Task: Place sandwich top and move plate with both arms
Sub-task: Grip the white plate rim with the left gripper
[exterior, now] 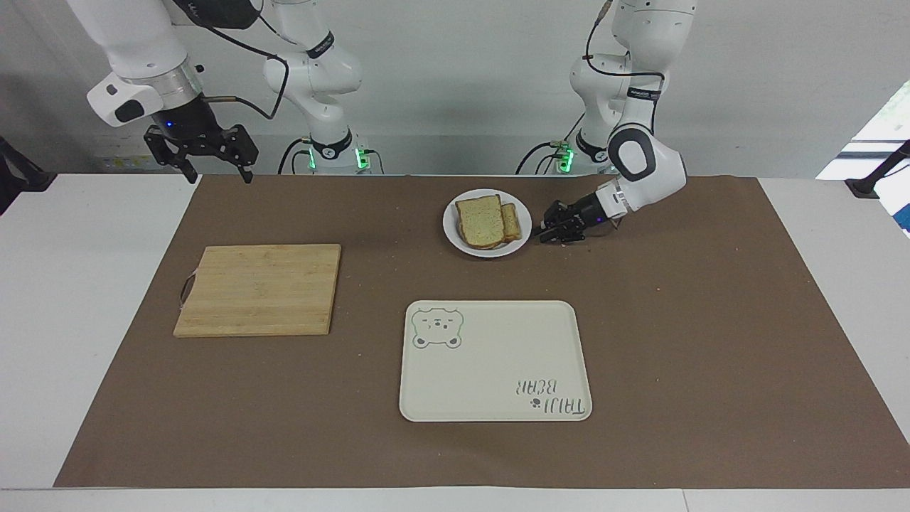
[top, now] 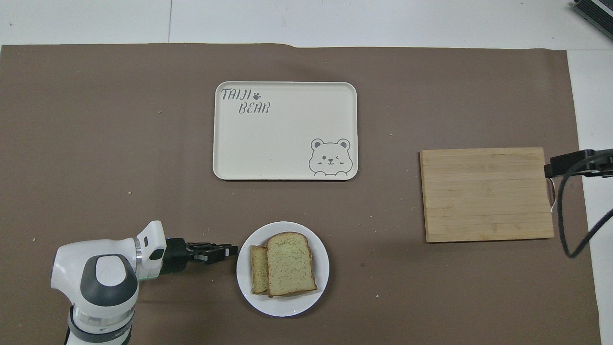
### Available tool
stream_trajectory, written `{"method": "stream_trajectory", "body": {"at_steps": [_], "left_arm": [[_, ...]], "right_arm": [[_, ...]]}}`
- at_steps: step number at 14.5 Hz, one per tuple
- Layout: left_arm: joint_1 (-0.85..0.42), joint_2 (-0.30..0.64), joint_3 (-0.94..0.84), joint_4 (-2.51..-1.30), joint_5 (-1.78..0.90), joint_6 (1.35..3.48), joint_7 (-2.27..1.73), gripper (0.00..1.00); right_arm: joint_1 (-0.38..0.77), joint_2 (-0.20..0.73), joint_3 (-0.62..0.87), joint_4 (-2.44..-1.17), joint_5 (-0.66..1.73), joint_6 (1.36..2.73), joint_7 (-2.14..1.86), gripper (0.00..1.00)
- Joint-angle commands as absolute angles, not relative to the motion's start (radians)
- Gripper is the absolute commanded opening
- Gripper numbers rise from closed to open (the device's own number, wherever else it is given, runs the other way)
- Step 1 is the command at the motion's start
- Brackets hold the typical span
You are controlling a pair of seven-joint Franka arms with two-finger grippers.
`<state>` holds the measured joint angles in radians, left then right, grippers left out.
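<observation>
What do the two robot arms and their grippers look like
Both arms are glossy white with rounded joints, black and grey joint caps and black bands. The left arm and the right arm carry black cables. Green lights glow at the bases. The left gripper and the right gripper are black, two-fingered linkages.

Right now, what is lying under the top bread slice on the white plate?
Under the top bread slice lies a second slice, showing only along the edge toward the left arm's end. Both rest on the plate. Anything between them is covered.
</observation>
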<state>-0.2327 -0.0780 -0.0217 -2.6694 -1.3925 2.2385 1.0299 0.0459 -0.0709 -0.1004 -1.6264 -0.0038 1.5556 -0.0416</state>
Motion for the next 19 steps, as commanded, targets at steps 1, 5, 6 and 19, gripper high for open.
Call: {"method": "stream_trajectory", "body": {"at_steps": [1, 5, 6, 19], "left_arm": [[-0.265, -0.078, -0.009, -2.694, -1.436, 2.227, 1.066, 0.32], [-0.273, -0.081, -0.011, -2.698, -1.448, 2.223, 1.066, 0.25], [-0.275, -0.083, -0.009, -2.698, -1.448, 2.208, 1.066, 0.2], [-0.296, -0.092, -0.008, -2.707, -1.448, 2.188, 1.026, 0.0]], "right_arm": [[0.037, -0.097, -0.094, -1.652, -0.015, 1.555, -0.064, 1.0], [0.037, -0.097, -0.094, -1.652, -0.015, 1.557, -0.064, 1.0], [0.037, -0.097, -0.094, -1.652, -0.015, 1.557, -0.064, 1.0], [0.037, -0.097, -0.094, -1.652, -0.015, 1.555, -0.066, 1.0]]}}
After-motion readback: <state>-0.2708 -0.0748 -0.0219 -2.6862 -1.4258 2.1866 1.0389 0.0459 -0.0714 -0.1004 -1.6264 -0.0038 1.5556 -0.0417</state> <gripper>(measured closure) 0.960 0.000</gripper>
